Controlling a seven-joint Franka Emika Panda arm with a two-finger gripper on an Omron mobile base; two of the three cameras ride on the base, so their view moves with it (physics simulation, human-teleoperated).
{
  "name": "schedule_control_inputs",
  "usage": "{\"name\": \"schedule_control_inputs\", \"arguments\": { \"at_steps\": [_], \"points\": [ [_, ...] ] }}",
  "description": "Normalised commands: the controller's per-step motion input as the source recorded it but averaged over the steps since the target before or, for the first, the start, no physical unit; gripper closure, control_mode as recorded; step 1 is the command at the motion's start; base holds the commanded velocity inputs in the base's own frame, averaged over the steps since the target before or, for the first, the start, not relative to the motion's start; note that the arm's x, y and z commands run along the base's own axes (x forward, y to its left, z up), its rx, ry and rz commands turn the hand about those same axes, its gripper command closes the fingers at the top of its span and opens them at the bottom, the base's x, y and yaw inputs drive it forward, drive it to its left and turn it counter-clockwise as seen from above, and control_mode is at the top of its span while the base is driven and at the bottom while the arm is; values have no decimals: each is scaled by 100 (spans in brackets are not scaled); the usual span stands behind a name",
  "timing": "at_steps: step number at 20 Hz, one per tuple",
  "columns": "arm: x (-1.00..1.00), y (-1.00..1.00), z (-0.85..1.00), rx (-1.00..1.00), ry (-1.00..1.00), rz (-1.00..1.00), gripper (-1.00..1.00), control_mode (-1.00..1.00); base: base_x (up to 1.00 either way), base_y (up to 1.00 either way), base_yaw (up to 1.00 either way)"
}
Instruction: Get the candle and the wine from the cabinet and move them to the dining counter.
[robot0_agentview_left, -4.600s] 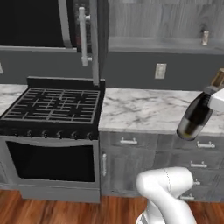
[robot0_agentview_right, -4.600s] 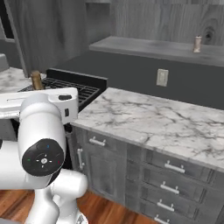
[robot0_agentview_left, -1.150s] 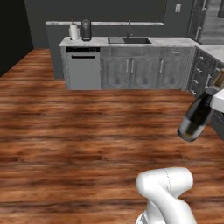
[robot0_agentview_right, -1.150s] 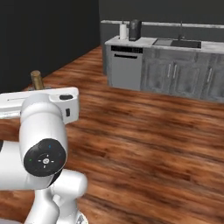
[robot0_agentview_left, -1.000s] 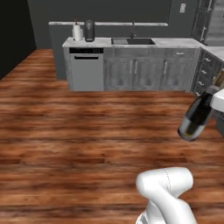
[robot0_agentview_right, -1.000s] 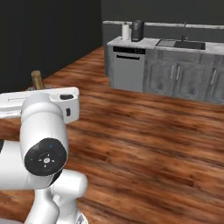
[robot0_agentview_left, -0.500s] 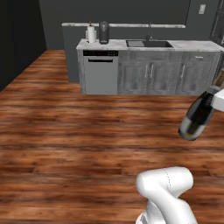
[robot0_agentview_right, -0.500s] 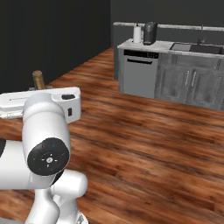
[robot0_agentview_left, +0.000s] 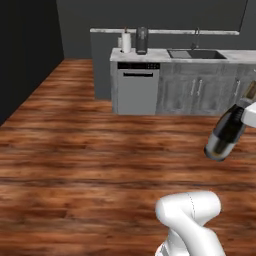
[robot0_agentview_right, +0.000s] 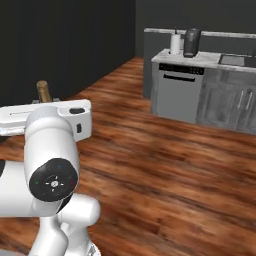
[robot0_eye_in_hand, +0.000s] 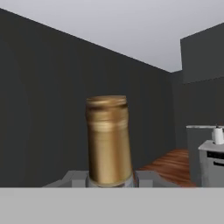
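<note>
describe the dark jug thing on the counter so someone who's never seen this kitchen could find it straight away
Start at the grey unit with the sink along the far wall and go to its left end, above the dishwasher. Two things stand there on the marble top: a white roll and, just right of it, the dark jug. The jug is the taller, near-black one.

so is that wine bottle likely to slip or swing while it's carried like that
Probably some risk. The wine bottle hangs tilted from the gripper, which is shut around its narrow gold-foil neck, so the heavier dark body below could swing. The glossy surface suggests glass: likely smooth, slippery and fragile over the wood floor.
</note>
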Motion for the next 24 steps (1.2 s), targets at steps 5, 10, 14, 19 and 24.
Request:
{"name": "schedule_control_inputs", "arguments": {
  "at_steps": [5, 10, 14, 19, 24],
  "points": [
    [0, 0, 0, 0, 0, 0, 100, 100, 100, 72, 0],
    [0, 0, 0, 0, 0, 0, 100, 100, 100, 64, 0],
    [0, 0, 0, 0, 0, 0, 100, 100, 100, 56, 0],
    [0, 0, 0, 0, 0, 0, 100, 100, 100, 51, -5],
    [0, 0, 0, 0, 0, 0, 100, 100, 99, 53, -9]
  ]
}}
